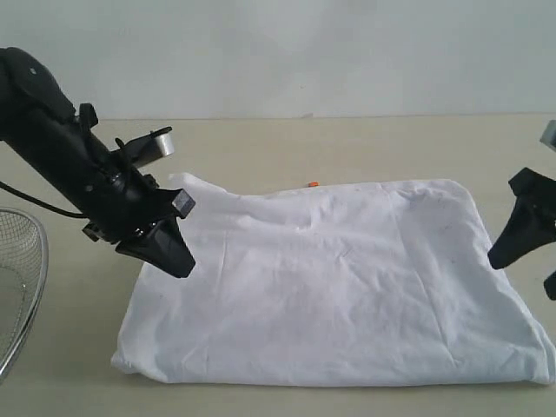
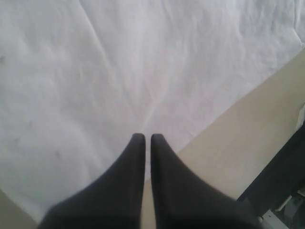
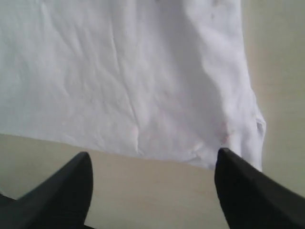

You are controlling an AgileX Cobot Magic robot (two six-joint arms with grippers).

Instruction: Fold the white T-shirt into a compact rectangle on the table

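Observation:
The white T-shirt (image 1: 347,295) lies folded on the table (image 1: 365,139), plain white side up, as a wide rough rectangle. A small orange neck tag (image 1: 313,184) peeks out at its far edge. My left gripper (image 1: 181,265) is shut and hangs just over the shirt's left edge with nothing between its fingers. In the left wrist view the left gripper (image 2: 144,137) points at the shirt (image 2: 119,71) near its border with the table (image 2: 248,129). My right gripper (image 1: 521,276) stands open off the shirt's right edge. The right wrist view shows the right gripper (image 3: 152,162) over bare table (image 3: 157,191), the shirt's edge (image 3: 143,95) just beyond its tips.
A round wire-mesh basket (image 1: 22,287) sits at the left edge of the table, close to the left arm (image 1: 61,148). Bare tabletop runs behind the shirt up to the pale wall.

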